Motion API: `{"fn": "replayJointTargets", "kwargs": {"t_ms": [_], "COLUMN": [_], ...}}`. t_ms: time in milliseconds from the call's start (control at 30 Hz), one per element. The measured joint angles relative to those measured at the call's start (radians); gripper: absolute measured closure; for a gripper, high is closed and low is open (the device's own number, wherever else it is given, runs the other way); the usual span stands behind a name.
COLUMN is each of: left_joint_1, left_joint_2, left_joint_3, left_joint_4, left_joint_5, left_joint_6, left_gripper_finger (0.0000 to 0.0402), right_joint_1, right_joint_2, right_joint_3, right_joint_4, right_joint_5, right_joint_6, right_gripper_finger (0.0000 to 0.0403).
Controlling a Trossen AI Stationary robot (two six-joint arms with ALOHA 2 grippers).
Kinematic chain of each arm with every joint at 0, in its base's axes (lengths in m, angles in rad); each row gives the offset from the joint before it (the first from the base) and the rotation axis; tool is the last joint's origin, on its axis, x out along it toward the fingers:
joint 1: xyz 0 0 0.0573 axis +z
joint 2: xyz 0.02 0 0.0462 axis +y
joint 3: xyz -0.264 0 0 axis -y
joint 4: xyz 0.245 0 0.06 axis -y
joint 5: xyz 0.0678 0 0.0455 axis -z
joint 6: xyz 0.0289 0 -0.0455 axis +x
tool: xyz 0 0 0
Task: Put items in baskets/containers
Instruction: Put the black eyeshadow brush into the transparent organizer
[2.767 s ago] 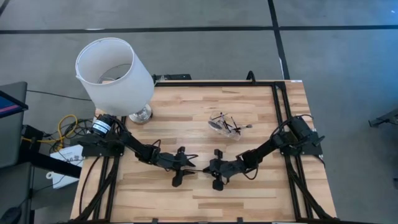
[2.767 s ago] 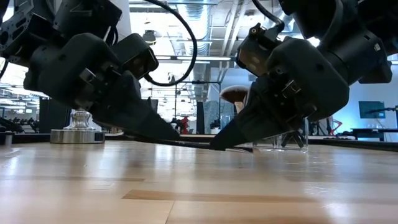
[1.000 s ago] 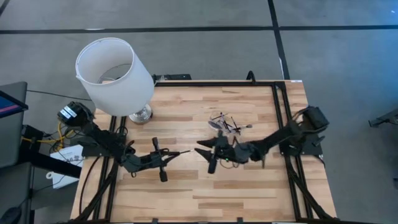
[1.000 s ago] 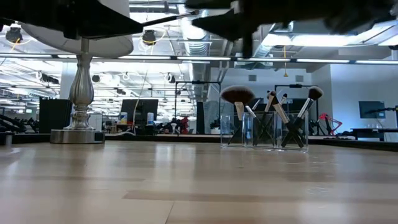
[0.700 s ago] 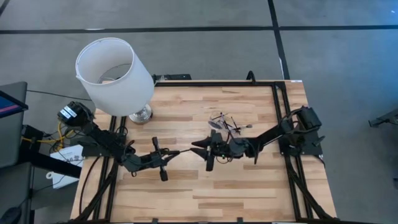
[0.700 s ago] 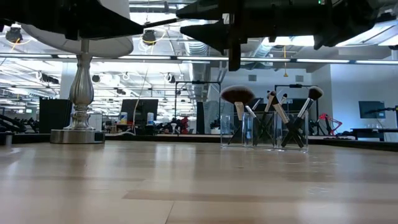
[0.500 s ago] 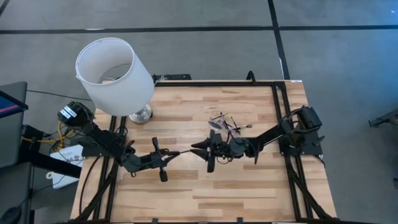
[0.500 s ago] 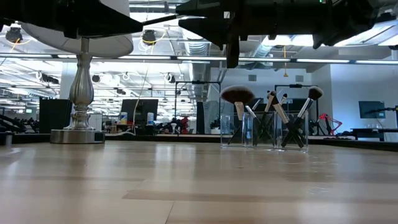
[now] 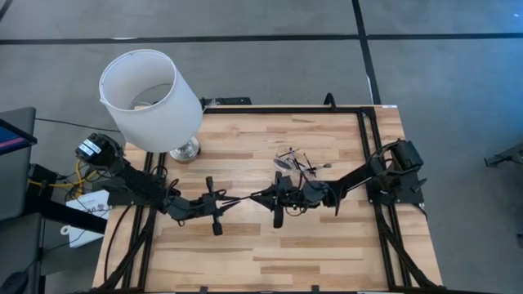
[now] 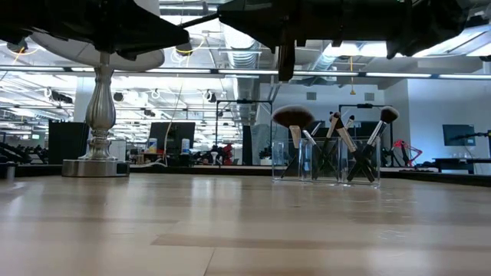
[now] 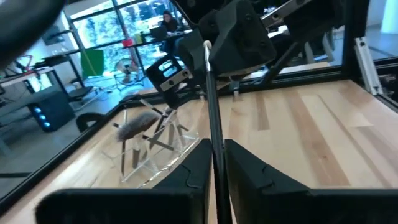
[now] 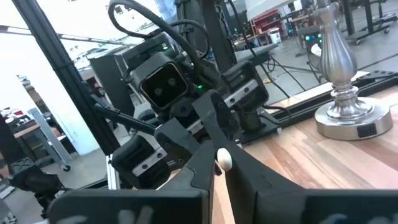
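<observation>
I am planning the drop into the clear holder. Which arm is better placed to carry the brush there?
Probably the right: its claw grips the brush beside the clear holder; the left claw is farther away.

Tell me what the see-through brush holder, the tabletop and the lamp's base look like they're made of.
The see-through brush holder looks like clear glossy plastic or acrylic: the brushes inside show through its walls. The tabletop looks like light butcher-block wood with a smooth finish: many narrow staves with grain. The lamp's base looks like polished silver metal, since it reflects the room.
</observation>
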Motion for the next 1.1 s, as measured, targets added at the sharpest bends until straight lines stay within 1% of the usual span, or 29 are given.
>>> {"fn": "replayJointTargets", "kwargs": {"t_ms": [100, 200, 267, 333, 367, 467, 567, 633, 667, 733, 833, 900, 967, 1100], "left_joint_1": [0.008, 0.008, 0.008, 0.008, 0.008, 0.008, 0.008, 0.009, 0.009, 0.009, 0.009, 0.009, 0.009, 0.009], "left_joint_2": [0.0, 0.0, 0.0, 0.0, 0.0, 0.0, 0.0, 0.0, 0.0, 0.0, 0.0, 0.0, 0.0, 0.0], "left_joint_3": [0.0, 0.0, 0.001, 0.001, 0.001, 0.001, 0.001, 0.001, 0.001, 0.001, 0.001, 0.001, 0.001, 0.001], "left_joint_4": [0.0, 0.0, -0.002, -0.004, -0.006, -0.007, -0.008, -0.008, -0.008, -0.008, -0.008, -0.008, -0.008, -0.008], "left_joint_5": [0.018, 0.016, 0.009, -0.005, -0.019, -0.051, -0.047, -0.024, -0.016, 0.009, 0.029, 0.034, 0.035, 0.034], "left_joint_6": [0.0, 0.0, 0.0, 0.0, 0.0, 0.0, 0.0, -0.016, -0.031, -0.066, -0.102, -0.104, -0.104, -0.105], "left_gripper_finger": [0.0355, 0.034, 0.0327, 0.0313, 0.0307, 0.0291, 0.028, 0.0276, 0.0275, 0.0275, 0.0278, 0.0281, 0.0284, 0.0288], "right_joint_1": [0.0, 0.0, 0.002, 0.013, 0.023, 0.064, 0.103, 0.103, 0.093, 0.053, -0.038, -0.106, -0.171, -0.28], "right_joint_2": [-0.012, -0.047, -0.099, -0.17, -0.207, -0.328, -0.449, -0.503, -0.519, -0.532, -0.531, -0.51, -0.483, -0.441], "right_joint_3": [0.0, 0.0, 0.0, 0.001, 0.001, 0.002, 0.048, 0.09, 0.109, 0.143, 0.178, 0.188, 0.188, 0.189], "right_joint_4": [-0.001, -0.027, -0.107, -0.256, -0.343, -0.605, -0.85, -1.018, -1.093, -1.215, -1.354, -1.419, -1.461, -1.489], "right_joint_5": [0.001, 0.007, 0.013, 0.033, 0.068, 0.219, 0.384, 0.492, 0.529, 0.57, 0.557, 0.511, 0.424, 0.204], "right_joint_6": [0.0, 0.0, -0.001, 0.0, 0.0, 0.024, 0.034, 0.034, 0.035, 0.068, 0.12, 0.158, 0.173, 0.169], "right_gripper_finger": [0.0394, 0.0393, 0.0392, 0.0396, 0.0397, 0.0396, 0.0396, 0.0398, 0.0399, 0.0399, 0.0399, 0.0399, 0.0399, 0.0399]}}
